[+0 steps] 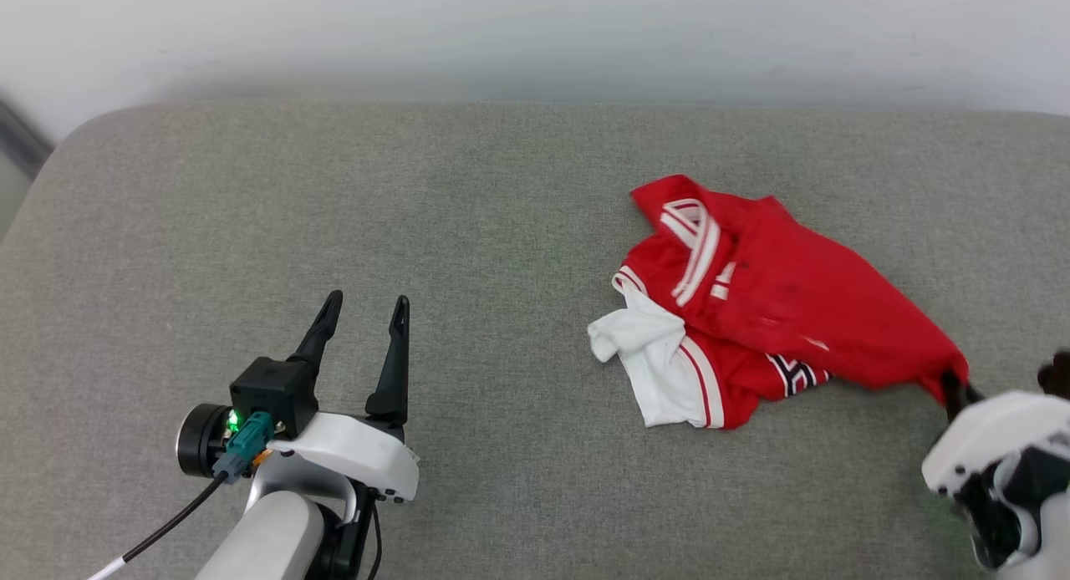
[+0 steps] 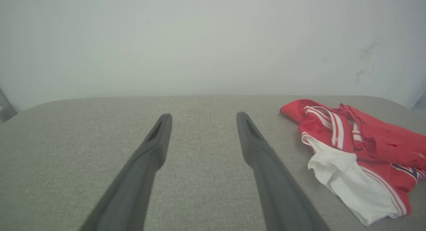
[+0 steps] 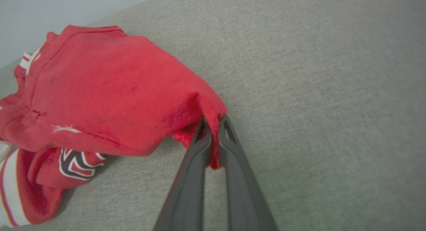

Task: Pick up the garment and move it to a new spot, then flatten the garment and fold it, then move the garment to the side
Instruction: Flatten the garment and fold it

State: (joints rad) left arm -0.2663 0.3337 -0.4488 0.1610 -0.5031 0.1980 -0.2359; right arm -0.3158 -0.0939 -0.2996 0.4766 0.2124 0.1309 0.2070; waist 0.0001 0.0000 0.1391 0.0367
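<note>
Your right hand (image 3: pixel 214 121) pinches a red corner of the crumpled garment (image 1: pixel 777 304) on the grey woven table (image 1: pixel 418 187); left hand (image 1: pixel 368 304) is spread, empty. The lettering (image 1: pixel 798 373) is mostly buried in folds.

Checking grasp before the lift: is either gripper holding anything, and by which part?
The right gripper is shut on the garment, pinching a bunched corner of its red fabric. The left gripper is open, holding nothing.

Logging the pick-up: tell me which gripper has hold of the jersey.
The right gripper, shut on a red fold of the jersey; the left gripper stands open, apart from it.
</note>
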